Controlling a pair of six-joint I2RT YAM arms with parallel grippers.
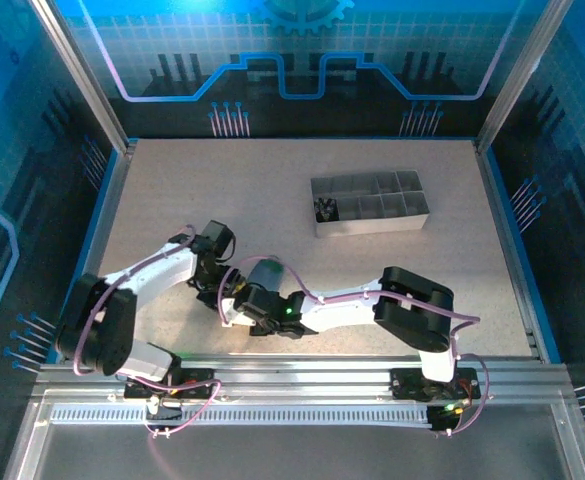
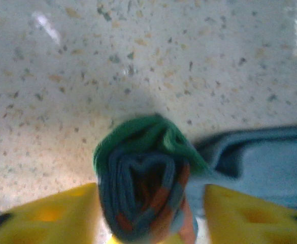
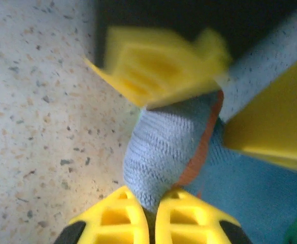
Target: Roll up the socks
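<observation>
A blue-grey sock [image 2: 138, 168] with a green cuff and orange-red patches is wound into a tight roll that stands on end on the speckled table. My left gripper [image 2: 151, 198] is open, one yellow finger on each side of the roll. A looser light-blue stretch of the sock [image 2: 270, 162] trails off to the right. My right gripper [image 3: 151, 203] is shut on a fold of that sock [image 3: 163, 147], near its orange-red band. The left gripper's yellow fingers [image 3: 153, 66] hang just beyond it. From above, the left gripper [image 1: 222, 282] and the right gripper [image 1: 234, 312] meet at the near middle of the table.
A grey divided tray [image 1: 370, 224] stands at the back right of the table, with small dark items in its left compartment. Bare speckled tabletop [image 1: 222, 190] surrounds the grippers. Metal frame rails run along the near edge.
</observation>
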